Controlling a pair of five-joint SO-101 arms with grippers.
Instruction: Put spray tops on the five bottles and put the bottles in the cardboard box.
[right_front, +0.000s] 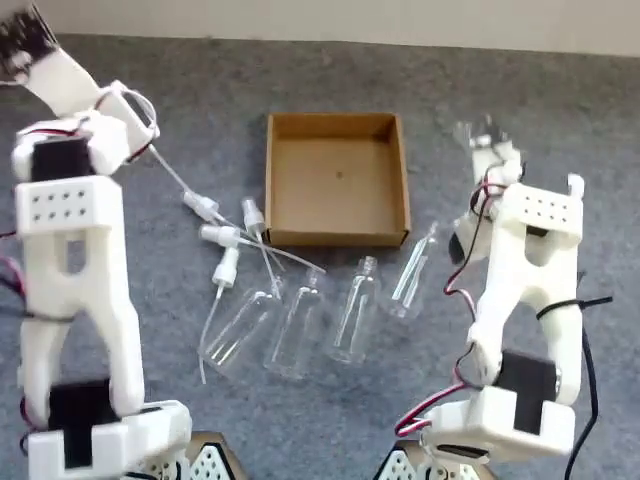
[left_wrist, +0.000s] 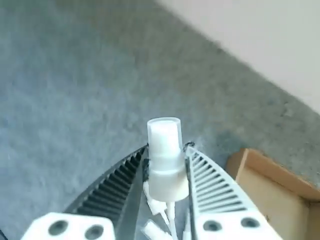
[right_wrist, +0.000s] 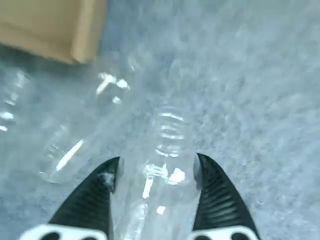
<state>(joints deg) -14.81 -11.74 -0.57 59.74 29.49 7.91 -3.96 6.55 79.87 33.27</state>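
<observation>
**Left tool** (left_wrist: 166, 169): jaws drawn in to a narrow gap, clamped on the collar of a spray top (left_wrist: 164, 137). The nozzle head stands clear past the fingertips and the thin dip tube trails back under the tool. The top is held up off the desk (right_front: 520, 80).

- Handling: light, hard plastic. The tube is slender and whippy and likely to wander at the bottle mouth. The collar is the right hold, and the tube should be left alone.

**Right tool** (right_wrist: 157, 167): jaws only a small gap apart, closed on the sides of a clear bottle (right_wrist: 167, 150). The threaded neck points out beyond the tips.

- Handling: empty, so very light. The thin, slick wall will probably dent or squirt out under a hard squeeze. A hold on the body below the shoulder keeps the threads free for the top.

**Outward:**

- The cardboard box (right_front: 338, 238) sits between the two tools, open side up. None of the bottles is in it yet.
- Beside the box, nearer the left tool, four loose spray tops (right_front: 222, 236) lie with their tubes crossing.
- Four bottles (right_front: 298, 322) lie uncapped on their sides, strung from below those tops toward the right tool. The last one is just beside the box corner.
</observation>
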